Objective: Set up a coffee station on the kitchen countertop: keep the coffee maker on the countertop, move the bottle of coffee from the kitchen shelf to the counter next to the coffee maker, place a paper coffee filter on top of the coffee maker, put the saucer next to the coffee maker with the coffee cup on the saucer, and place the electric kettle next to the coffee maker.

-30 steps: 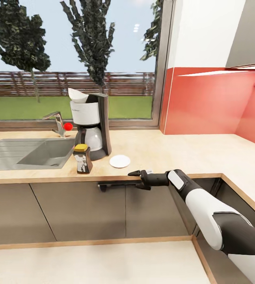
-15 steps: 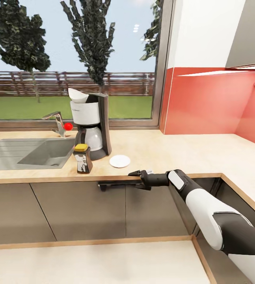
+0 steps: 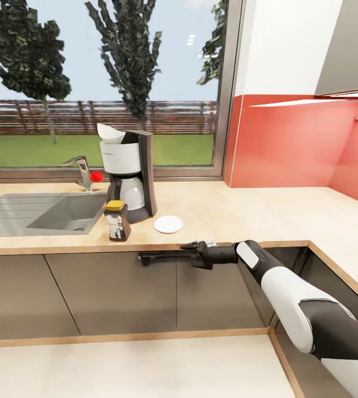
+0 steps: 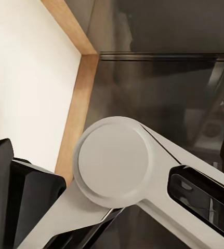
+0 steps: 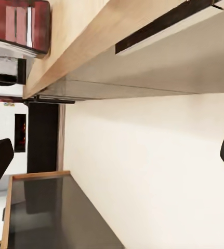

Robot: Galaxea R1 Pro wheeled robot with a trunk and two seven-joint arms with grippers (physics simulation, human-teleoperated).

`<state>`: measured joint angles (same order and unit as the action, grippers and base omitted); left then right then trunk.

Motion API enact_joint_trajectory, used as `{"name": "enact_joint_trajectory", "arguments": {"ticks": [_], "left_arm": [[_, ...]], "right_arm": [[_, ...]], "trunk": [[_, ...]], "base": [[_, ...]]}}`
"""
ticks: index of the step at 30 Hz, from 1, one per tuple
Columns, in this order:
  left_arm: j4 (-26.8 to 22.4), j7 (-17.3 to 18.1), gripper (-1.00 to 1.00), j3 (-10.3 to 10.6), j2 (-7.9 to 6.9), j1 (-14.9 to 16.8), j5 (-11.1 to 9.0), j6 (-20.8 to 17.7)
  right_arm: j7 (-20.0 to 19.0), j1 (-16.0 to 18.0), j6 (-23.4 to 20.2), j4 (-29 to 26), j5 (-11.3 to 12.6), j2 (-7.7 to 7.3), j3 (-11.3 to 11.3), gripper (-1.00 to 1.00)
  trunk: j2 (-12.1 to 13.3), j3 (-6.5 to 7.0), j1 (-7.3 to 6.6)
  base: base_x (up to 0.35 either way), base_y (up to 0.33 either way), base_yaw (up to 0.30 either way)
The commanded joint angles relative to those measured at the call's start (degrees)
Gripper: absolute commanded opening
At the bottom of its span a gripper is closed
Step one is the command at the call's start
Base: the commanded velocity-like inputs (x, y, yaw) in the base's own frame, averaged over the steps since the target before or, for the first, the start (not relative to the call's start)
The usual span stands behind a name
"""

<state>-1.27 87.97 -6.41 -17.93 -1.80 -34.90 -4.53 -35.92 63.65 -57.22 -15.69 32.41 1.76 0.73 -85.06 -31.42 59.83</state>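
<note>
The coffee maker (image 3: pixel 128 177) stands on the kitchen countertop (image 3: pixel 245 215) beside the sink, with the paper coffee filter (image 3: pixel 109 132) on its top. The bottle of coffee (image 3: pixel 116 221) stands just in front of it, and shows as a dark brown jar (image 5: pixel 18 23) in the right wrist view. The bare white saucer (image 3: pixel 168 224) lies right of the machine. My right gripper (image 3: pixel 194 254) hangs open and empty at the counter's front edge, below the saucer. My left gripper (image 4: pixel 112 155) is open over my own arm joint. The coffee cup, electric kettle and kitchen shelf are out of view.
An inset grey sink (image 3: pixel 46 213) and a tap with a red knob (image 3: pixel 96 177) sit left of the machine. A dark handle (image 3: pixel 156 256) runs along the grey cabinet front by my right gripper. The worktop turns a corner at right under a red wall (image 3: pixel 289 143).
The whole head view has shifted slightly. My right gripper has dropped a touch along the counter's front edge and stays open. The things on the counter have not moved.
</note>
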Motion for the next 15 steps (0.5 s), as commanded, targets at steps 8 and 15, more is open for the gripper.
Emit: {"name": "enact_joint_trajectory", "arguments": {"ticks": [8,15], "left_arm": [[-0.1,0.1,1.00,-0.4,0.00,0.0,0.4,-0.5],[-0.1,0.1,1.00,-0.4,0.00,0.0,0.4,-0.5]], "right_arm": [[-0.4,-0.1,-0.1,2.9,-0.5,0.02,0.1,1.00],[-0.1,-0.2,0.0,7.4,-0.7,-0.12,0.2,1.00]], "trunk": [[0.0,-0.05,0.00],[0.0,-0.05,0.00]], "base": [[0.000,0.000,0.000],[0.000,0.000,0.000]]}}
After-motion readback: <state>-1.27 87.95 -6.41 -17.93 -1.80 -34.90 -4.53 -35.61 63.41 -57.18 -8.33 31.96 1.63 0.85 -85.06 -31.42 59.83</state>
